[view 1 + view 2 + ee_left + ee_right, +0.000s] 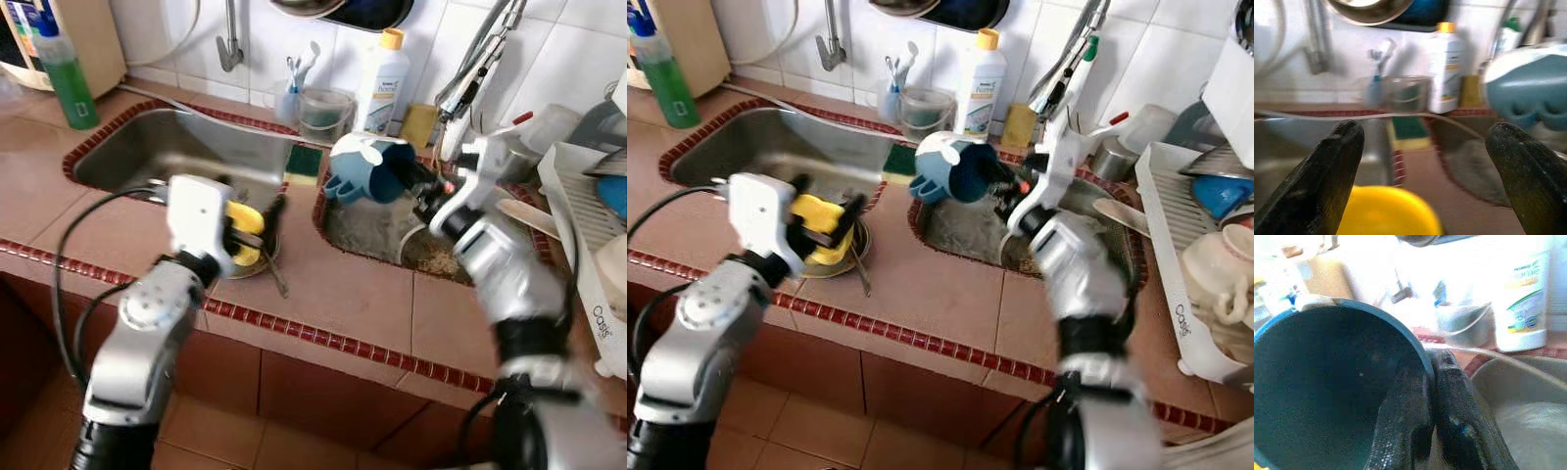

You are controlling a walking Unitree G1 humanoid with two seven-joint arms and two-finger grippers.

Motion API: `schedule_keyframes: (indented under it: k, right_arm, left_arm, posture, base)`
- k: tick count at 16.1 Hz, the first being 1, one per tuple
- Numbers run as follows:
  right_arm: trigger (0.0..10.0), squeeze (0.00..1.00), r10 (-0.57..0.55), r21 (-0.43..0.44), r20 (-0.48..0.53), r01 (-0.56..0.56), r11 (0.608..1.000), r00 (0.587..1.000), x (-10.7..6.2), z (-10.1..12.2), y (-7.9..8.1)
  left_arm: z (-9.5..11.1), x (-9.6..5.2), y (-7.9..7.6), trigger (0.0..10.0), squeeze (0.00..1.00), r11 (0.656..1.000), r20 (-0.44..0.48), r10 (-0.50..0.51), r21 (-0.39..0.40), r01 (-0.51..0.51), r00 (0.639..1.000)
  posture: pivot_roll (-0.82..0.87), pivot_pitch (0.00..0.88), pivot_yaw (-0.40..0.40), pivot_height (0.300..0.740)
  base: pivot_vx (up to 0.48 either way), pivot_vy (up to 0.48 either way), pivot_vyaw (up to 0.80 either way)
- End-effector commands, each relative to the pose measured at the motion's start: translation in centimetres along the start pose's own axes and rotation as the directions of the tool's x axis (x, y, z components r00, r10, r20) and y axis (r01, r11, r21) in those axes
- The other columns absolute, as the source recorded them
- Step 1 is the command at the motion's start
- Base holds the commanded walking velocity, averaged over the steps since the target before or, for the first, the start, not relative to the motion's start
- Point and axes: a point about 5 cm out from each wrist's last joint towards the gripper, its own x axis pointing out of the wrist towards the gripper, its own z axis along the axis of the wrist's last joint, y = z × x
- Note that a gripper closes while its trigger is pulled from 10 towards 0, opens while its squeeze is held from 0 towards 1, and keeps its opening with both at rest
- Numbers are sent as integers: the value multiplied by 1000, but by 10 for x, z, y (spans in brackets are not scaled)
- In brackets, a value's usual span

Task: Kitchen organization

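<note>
A blue cup [367, 168] with a white and pale-blue outside hangs on its side above the right sink [377, 240]. My right gripper [416, 181] is shut on its rim; the right wrist view shows both fingers [1449, 396] pinching the rim of the blue cup [1327, 382]. A rounded yellow item [245, 233], perhaps a cup, lies on a small metal dish [257, 266] on the counter strip between the sinks. My left gripper [257, 227] is open above it, and the yellow item [1386, 213] sits below the spread fingers [1332, 166].
The steel left sink [176, 147] lies behind the left arm. At the back stand a sponge [304, 162], a clear tub [326, 110], a white bottle [382, 83] and a green bottle [67, 73]. A white dish rack [1176, 245] with crockery is at the right.
</note>
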Motion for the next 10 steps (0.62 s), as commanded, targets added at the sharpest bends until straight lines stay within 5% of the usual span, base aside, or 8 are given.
schedule_keyframes:
  k: [1, 4, 7, 10]
  right_arm:
    - [10000, 0, -53, -35, 109, 57, 998, 993, -2, 18, -2]
    - [10000, 0, -135, -52, 183, 146, 988, 974, -6, 19, 2]
    - [10000, 0, -200, -319, 272, 284, 904, 941, -20, 10, 13]
    - [10000, 0, -219, -393, 281, 320, 862, 935, -26, 2, 20]
  left_arm:
    - [3, 2, 2, 10000, 0, 1000, 18, 5, 14, -5, 1000]
    - [3, 5, 6, 10000, 0, 1000, 32, 0, -7, 0, 999]
    - [2, 19, 2, 10000, 0, 999, 63, -33, -26, 35, 997]
    - [-2, 27, -2, 10000, 0, 998, 59, -43, -35, 45, 997]
  posture:
    - [-71, 18, -42, 740]
    - [-75, 13, -30, 740]
    - [-110, 12, -11, 740]
    - [-126, 8, 5, 740]
  base:
    - [0, 0, 0]
    - [0, 0, 0]
    - [0, 0, 0]
    - [0, 0, 0]
